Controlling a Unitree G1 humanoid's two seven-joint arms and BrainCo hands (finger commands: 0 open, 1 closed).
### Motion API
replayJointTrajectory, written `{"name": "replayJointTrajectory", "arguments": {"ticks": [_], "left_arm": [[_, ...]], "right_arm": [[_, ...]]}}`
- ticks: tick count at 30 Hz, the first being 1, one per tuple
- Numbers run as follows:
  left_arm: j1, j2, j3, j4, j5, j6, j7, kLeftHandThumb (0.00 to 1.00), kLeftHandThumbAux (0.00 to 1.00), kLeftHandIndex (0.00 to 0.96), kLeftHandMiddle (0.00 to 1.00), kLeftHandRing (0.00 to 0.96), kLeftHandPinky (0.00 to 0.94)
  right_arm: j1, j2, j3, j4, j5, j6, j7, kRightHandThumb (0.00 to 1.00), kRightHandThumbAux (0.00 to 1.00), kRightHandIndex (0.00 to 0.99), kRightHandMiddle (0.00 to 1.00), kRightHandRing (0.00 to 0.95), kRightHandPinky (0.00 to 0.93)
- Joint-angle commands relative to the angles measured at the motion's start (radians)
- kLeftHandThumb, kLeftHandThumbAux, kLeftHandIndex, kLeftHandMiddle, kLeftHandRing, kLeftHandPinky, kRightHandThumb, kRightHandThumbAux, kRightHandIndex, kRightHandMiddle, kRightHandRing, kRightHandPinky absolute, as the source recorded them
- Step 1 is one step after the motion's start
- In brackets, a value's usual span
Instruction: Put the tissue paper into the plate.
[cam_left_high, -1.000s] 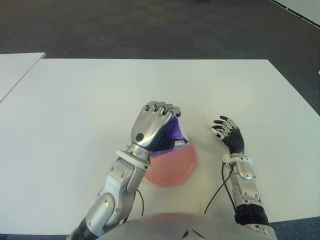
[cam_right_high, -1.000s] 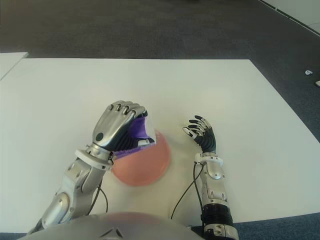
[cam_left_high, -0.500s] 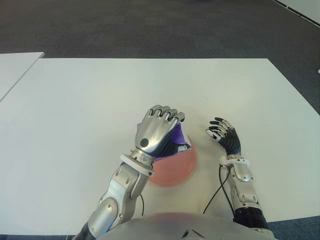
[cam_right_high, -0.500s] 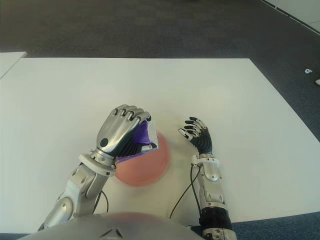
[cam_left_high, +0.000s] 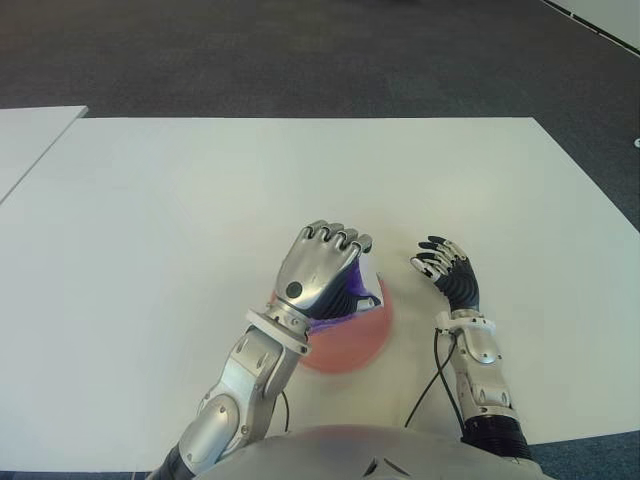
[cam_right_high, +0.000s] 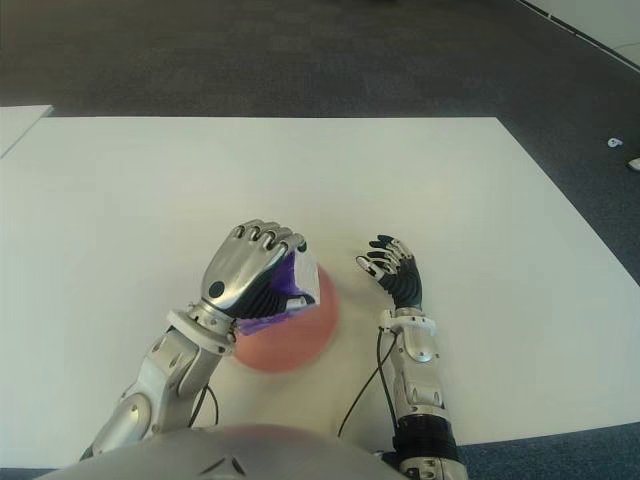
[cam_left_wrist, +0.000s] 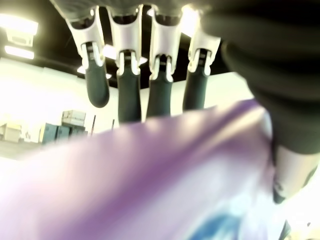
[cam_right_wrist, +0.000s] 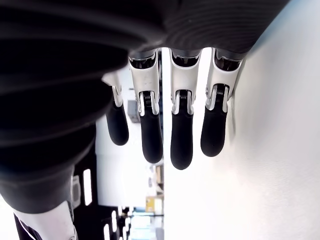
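A pink plate (cam_left_high: 355, 340) lies on the white table (cam_left_high: 180, 210) near its front edge. My left hand (cam_left_high: 320, 270) is over the plate's far-left part, curled around a purple and white tissue pack (cam_left_high: 358, 285). In the left wrist view the purple pack (cam_left_wrist: 150, 170) fills the palm under the fingers (cam_left_wrist: 129, 95). My right hand (cam_left_high: 447, 272) shows just right of the plate, fingers relaxed and holding nothing; its fingers (cam_right_wrist: 181, 135) hang loose beside the table surface.
A second white table (cam_left_high: 30, 140) shows at the far left. Dark carpet (cam_left_high: 300, 50) lies beyond the table's far edge. A black cable (cam_left_high: 435, 375) runs along the right forearm near the front edge.
My left hand has moved nearer and lower with the tissue pack, settling over the plate. The right hand has shifted slightly left and nearer.
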Motion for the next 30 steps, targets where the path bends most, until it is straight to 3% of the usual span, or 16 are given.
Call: {"name": "replayJointTrajectory", "arguments": {"ticks": [1, 20, 25, 26, 27, 28, 29, 30], "left_arm": [[0.035, -0.051, -0.041, 0.052, -0.001, 0.000, 0.048, 0.856, 0.662, 0.408, 0.539, 0.846, 0.832], [0.007, -0.054, -0.044, 0.138, -0.003, -0.007, 0.182, 0.854, 0.662, 0.407, 0.532, 0.845, 0.832], [0.018, -0.070, -0.037, 0.126, -0.017, 0.018, 0.158, 0.853, 0.660, 0.414, 0.561, 0.790, 0.751], [0.030, -0.071, -0.036, 0.101, -0.022, 0.030, 0.121, 0.851, 0.658, 0.421, 0.551, 0.760, 0.710], [0.039, -0.072, -0.036, 0.082, -0.026, 0.039, 0.093, 0.690, 0.532, 0.395, 0.439, 0.548, 0.519], [0.056, -0.072, -0.041, 0.053, -0.010, 0.058, 0.034, 0.632, 0.488, 0.386, 0.399, 0.473, 0.451], [0.066, -0.072, -0.045, 0.034, 0.003, 0.072, -0.007, 0.513, 0.379, 0.266, 0.255, 0.302, 0.288], [0.075, -0.076, -0.051, 0.017, 0.026, 0.089, -0.059, 0.437, 0.309, 0.189, 0.163, 0.193, 0.184]], "right_arm": [[0.058, 0.030, 0.002, 0.077, 0.023, 0.093, 0.011, 0.359, 0.778, 0.275, 0.365, 0.400, 0.413], [0.056, 0.035, 0.006, 0.093, 0.006, 0.067, 0.005, 0.342, 0.779, 0.269, 0.354, 0.389, 0.404], [0.062, 0.036, 0.008, 0.074, 0.012, 0.077, 0.008, 0.364, 0.772, 0.270, 0.358, 0.393, 0.417], [0.062, 0.038, 0.007, 0.071, 0.016, 0.082, 0.010, 0.368, 0.771, 0.272, 0.359, 0.394, 0.419], [0.062, 0.038, 0.007, 0.069, 0.019, 0.086, 0.012, 0.378, 0.769, 0.278, 0.363, 0.396, 0.423], [0.053, 0.036, 0.001, 0.087, 0.026, 0.086, 0.016, 0.382, 0.767, 0.279, 0.364, 0.397, 0.424], [0.047, 0.035, -0.003, 0.101, 0.031, 0.086, 0.019, 0.387, 0.766, 0.279, 0.367, 0.398, 0.422], [0.040, 0.034, -0.009, 0.116, 0.035, 0.083, 0.021, 0.390, 0.766, 0.279, 0.369, 0.399, 0.421]]}}
